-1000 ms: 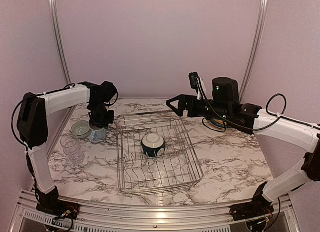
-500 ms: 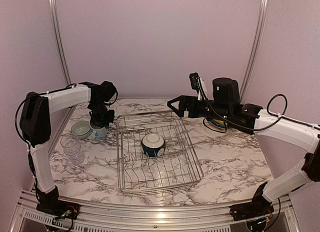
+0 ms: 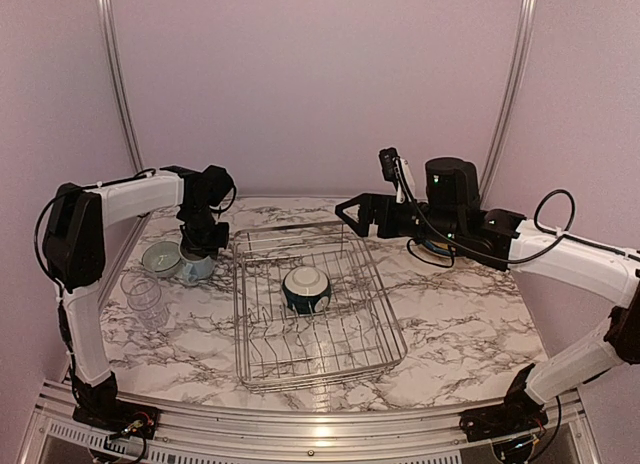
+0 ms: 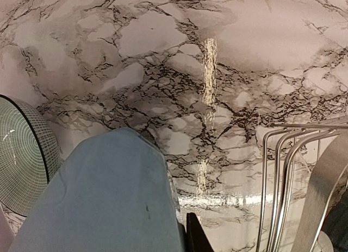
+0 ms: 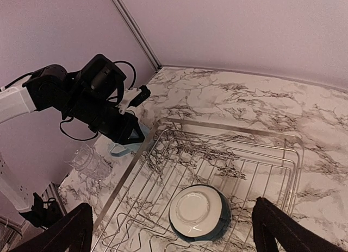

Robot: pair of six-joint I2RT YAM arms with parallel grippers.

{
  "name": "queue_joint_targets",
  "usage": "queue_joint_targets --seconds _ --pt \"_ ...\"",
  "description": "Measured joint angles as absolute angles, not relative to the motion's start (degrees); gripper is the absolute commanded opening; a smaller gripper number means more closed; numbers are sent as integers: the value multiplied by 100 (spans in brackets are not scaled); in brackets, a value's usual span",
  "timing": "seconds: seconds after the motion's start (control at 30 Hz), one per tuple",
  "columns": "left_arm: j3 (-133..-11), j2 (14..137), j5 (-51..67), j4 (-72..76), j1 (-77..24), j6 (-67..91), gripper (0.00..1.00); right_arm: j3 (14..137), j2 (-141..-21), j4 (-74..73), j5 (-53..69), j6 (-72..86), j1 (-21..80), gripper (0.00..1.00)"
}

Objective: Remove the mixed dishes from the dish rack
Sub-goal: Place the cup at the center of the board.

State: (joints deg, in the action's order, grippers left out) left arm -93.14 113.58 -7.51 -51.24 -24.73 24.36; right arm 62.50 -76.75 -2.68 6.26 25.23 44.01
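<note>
The dish rack [image 3: 320,359] stands mid-table and holds only the dark-teal-and-white bowl [image 3: 306,289], upside down. My left gripper [image 3: 200,249] points down at the light blue mug [image 3: 195,270], which stands on the table left of the rack. In the left wrist view one finger [image 4: 199,237] presses the mug's [image 4: 109,197] side, and the other finger is hidden. My right gripper [image 3: 356,214] is open and empty, hovering above the rack's far right corner. The right wrist view shows the bowl [image 5: 198,211] in the rack [image 5: 228,131] between its wide-open fingers.
The grey-green bowl [image 3: 160,257] sits beside the mug, and two clear glasses [image 3: 145,299] stand nearer the front left. A stack of plates [image 3: 436,248] lies behind my right arm at the back right. Booth walls enclose the table.
My right gripper has drifted slightly to the right above the rack. My left gripper stays at the mug, almost unmoved.
</note>
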Motion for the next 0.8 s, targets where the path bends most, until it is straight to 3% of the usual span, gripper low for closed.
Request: queue_joint_targets --seconds 0.47,0.8 --pt "-9456 11397 -801 -5072 -2449 2324 31 6224 -7677 -266 631 2523 4401 99" --pt "-9657 11177 -799 -5118 -2447 2283 52 6479 -8093 -574 460 2318 4491 99"
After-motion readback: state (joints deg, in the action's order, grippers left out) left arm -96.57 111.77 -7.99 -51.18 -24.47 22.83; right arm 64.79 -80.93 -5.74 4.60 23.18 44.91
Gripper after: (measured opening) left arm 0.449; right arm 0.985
